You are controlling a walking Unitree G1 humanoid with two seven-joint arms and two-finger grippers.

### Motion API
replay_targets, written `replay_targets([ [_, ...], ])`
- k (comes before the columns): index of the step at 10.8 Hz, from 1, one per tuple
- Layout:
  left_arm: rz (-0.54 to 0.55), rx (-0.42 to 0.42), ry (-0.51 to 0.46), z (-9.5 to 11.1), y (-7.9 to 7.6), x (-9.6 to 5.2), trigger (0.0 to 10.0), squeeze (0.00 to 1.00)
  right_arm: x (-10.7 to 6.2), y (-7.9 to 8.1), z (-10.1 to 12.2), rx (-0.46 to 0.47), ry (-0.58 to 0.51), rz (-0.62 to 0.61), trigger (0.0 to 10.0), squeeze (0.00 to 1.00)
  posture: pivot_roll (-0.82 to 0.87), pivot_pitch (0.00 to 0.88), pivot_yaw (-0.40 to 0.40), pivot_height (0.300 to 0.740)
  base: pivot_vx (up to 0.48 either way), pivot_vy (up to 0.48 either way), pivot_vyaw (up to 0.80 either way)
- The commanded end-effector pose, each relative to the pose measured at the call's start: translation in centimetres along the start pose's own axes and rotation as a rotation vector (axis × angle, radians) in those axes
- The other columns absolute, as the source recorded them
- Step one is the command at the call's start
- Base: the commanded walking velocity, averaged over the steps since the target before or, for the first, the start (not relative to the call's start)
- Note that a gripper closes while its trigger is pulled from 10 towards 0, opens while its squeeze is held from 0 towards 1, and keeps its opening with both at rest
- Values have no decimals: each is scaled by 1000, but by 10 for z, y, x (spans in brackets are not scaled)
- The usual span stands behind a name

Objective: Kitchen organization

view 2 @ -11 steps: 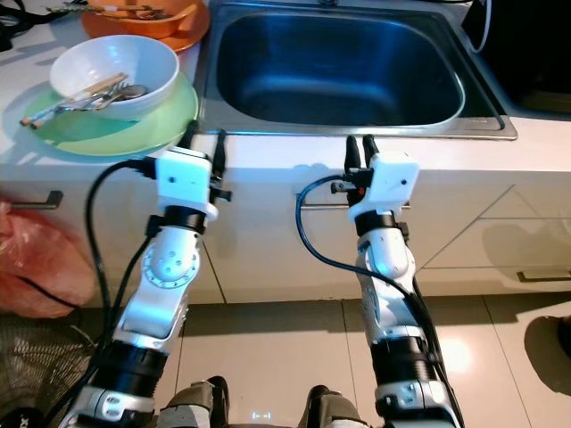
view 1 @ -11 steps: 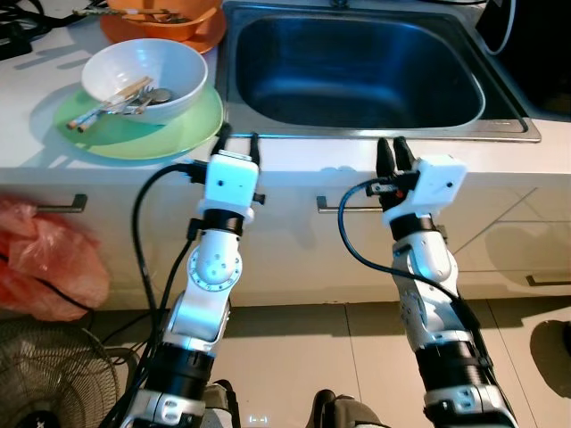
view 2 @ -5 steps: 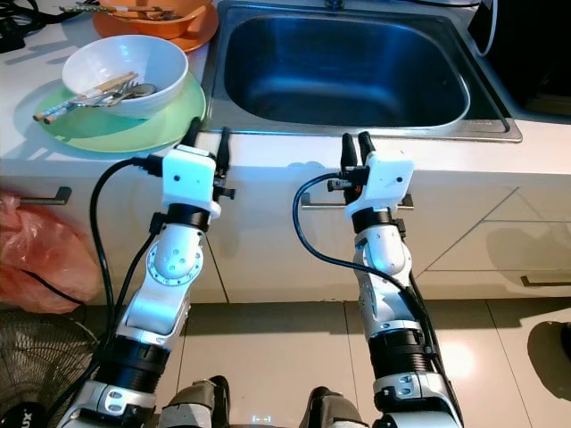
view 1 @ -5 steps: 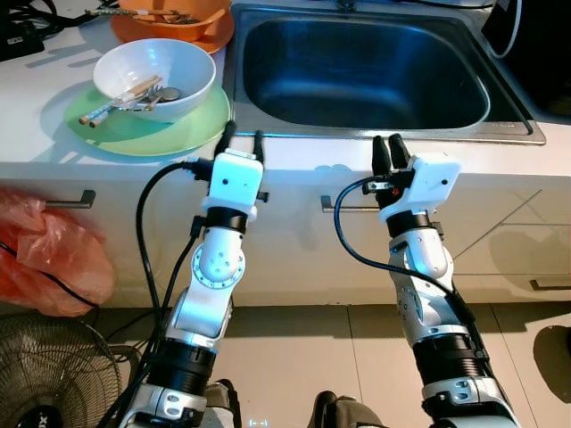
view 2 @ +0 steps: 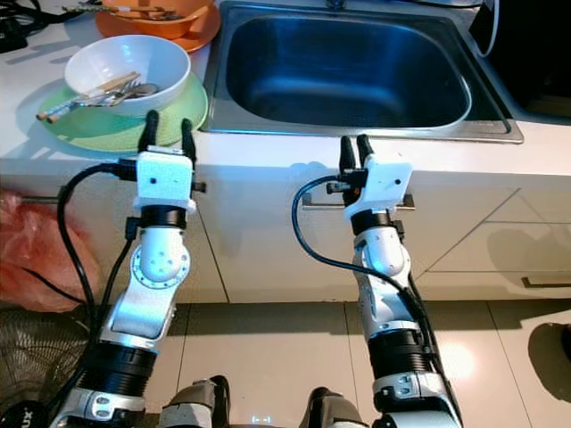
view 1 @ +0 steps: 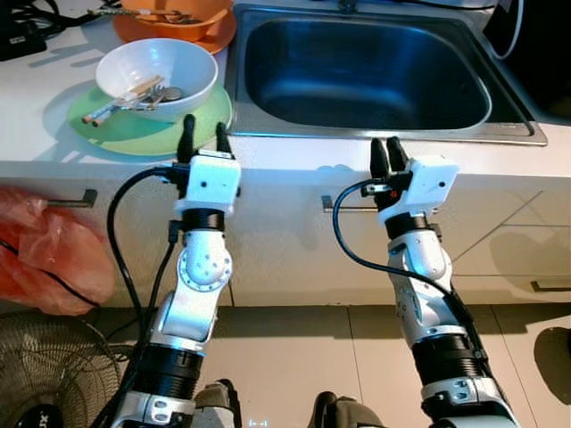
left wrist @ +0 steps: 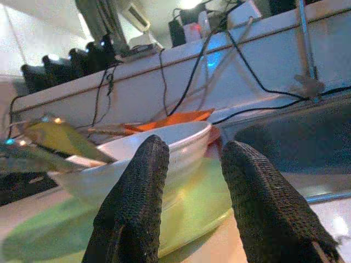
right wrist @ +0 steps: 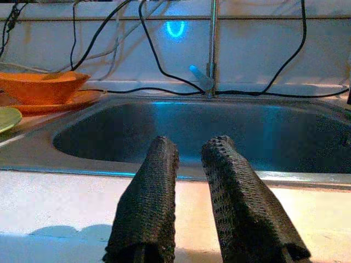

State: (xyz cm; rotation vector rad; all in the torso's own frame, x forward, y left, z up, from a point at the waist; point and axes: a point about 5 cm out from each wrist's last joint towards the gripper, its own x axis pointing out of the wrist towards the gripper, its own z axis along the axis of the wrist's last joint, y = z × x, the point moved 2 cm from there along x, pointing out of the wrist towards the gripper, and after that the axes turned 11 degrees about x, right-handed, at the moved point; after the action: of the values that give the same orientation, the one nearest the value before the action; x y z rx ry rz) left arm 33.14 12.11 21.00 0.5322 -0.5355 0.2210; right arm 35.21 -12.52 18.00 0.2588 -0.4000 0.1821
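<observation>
- My left pincer [view 1: 202, 135]: two long black fingers [left wrist: 133, 208] with a coarse, knitted-looking texture, rising from a boxy white wrist housing.
- My right pincer [view 1: 385, 156]: same black textured fingers [right wrist: 147, 197], same white box, with a small red-orange spot beside the finger base.
- Both arms: silver segments, round silver joint discs, black ribbed collars lower down.
- Black cables loop from each wrist down along the forearm.
</observation>
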Motion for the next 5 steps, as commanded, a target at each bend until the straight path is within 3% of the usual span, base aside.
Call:
replay_targets([
  [1,51,17,3,0,9,1,10000,0,0,0,0,6,-10,1,10000,0,122,157,-44,740,0,0,0],
  [5,82,72,31,-9,24,-3,10000,0,0,0,-2,11,1,4,10000,0,133,169,-46,740,0,0,0],
])
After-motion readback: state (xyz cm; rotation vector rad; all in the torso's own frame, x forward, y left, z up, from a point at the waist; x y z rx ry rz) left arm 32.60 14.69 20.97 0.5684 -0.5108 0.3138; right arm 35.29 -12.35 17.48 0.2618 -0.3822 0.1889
